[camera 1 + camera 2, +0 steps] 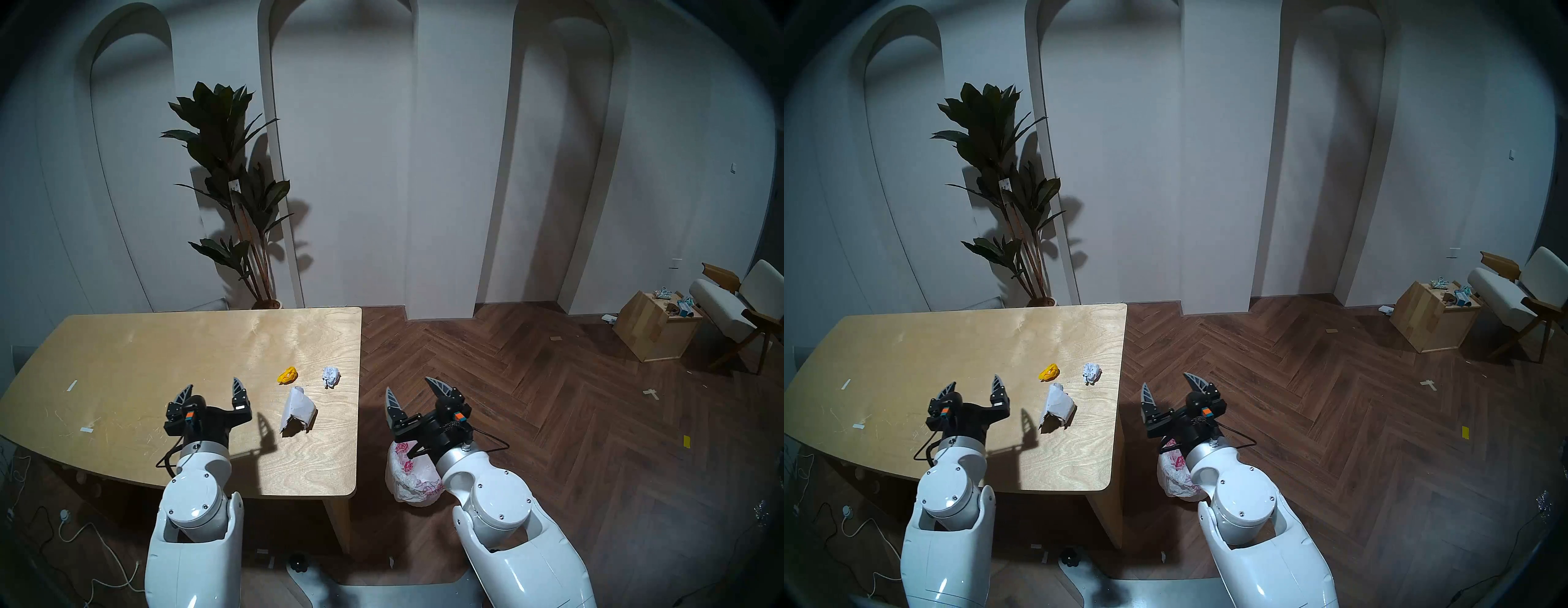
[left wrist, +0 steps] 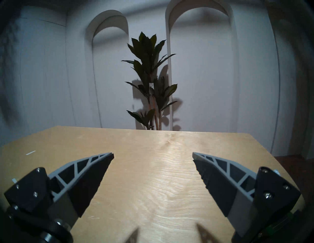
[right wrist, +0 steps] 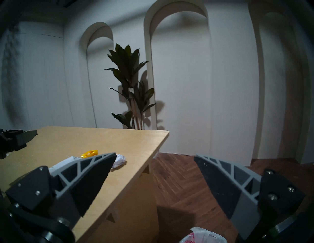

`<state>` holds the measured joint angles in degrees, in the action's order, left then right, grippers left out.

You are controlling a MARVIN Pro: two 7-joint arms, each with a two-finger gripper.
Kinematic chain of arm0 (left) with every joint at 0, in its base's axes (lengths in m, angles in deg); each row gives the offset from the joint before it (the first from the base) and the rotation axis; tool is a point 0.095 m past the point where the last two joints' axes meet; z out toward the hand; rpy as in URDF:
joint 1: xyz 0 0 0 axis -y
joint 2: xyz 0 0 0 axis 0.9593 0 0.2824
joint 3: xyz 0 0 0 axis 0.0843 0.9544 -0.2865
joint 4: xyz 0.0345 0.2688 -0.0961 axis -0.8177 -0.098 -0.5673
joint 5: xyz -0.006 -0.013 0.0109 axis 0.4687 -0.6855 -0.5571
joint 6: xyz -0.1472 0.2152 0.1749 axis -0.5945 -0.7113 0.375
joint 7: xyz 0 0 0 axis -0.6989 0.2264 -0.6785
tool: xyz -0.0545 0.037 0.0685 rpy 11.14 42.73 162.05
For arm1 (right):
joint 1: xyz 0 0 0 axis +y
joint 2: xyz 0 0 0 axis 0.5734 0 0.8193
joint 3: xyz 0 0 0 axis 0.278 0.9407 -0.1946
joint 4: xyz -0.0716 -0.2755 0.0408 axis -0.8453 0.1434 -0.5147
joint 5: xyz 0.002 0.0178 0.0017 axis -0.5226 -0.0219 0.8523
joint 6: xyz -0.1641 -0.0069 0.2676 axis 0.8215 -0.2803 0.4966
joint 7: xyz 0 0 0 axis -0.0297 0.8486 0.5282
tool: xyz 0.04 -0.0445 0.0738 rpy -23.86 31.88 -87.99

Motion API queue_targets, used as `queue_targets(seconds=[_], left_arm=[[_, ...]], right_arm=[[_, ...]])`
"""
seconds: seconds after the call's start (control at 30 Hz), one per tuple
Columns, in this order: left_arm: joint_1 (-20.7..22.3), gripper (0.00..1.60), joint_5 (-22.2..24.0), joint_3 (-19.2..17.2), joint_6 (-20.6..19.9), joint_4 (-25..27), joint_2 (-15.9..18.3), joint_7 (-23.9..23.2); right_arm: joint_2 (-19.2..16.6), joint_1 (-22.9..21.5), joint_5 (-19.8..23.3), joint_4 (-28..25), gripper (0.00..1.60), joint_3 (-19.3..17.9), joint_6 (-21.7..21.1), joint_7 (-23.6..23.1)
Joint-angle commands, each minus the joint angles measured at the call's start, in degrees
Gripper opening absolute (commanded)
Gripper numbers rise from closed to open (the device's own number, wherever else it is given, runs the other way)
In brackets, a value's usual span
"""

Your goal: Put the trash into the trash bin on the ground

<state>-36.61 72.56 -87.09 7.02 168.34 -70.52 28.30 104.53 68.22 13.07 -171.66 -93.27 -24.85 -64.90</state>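
Three scraps of trash [image 1: 298, 409] lie on the worktop [image 1: 127, 348], none visibly in the floor bin [image 1: 409, 484]; both grippers' fingers [image 1: 238, 387] spread wide, empty.

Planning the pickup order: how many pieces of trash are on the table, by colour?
Yellow: 1, the yellow wad
White: 2, the paper ball and the larger whitish piece
Total: 3, all on the table, none in the trash bin.

Dim room, hard shadows falling rightward on the wall — fisheye bending, dark rims, wrist views softly blurred.
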Motion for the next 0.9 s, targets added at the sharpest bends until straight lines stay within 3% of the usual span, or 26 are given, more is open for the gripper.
queue_targets(seconds=[0.0,0.2,0.27,0.5,0.63,0.87], left_arm=[[0.24,1.6,-0.38,-2.22,0.07,0.68,1.12,0.82],[0.26,1.6,-0.42,-2.27,0.06,0.65,1.1,0.95],[0.29,1.6,-0.48,-2.27,0.08,0.61,1.09,1.03],[0.33,1.6,-0.53,-2.24,0.1,0.54,1.1,1.18],[0.34,1.6,-0.57,-2.21,0.12,0.5,1.11,1.29],[0.33,1.6,-0.59,-2.19,0.12,0.52,1.14,1.3]], right_arm=[[-1.19,-6.11,1.73,0.2,1.6,5.57,-0.52,3.47],[-0.7,-9.13,5.19,0.89,1.6,8.01,-3.65,4.02],[-0.79,-11.89,7.27,1.56,1.6,10.91,-5.21,4.77],[-1.17,-14.97,10.89,0.09,1.6,15.51,-9.16,6.92],[-1.96,-16.57,11.13,-2.82,1.6,19.31,-13.64,10.91],[-2.38,-21.22,13.93,-1.56,1.6,25.74,-18.49,17.76]])
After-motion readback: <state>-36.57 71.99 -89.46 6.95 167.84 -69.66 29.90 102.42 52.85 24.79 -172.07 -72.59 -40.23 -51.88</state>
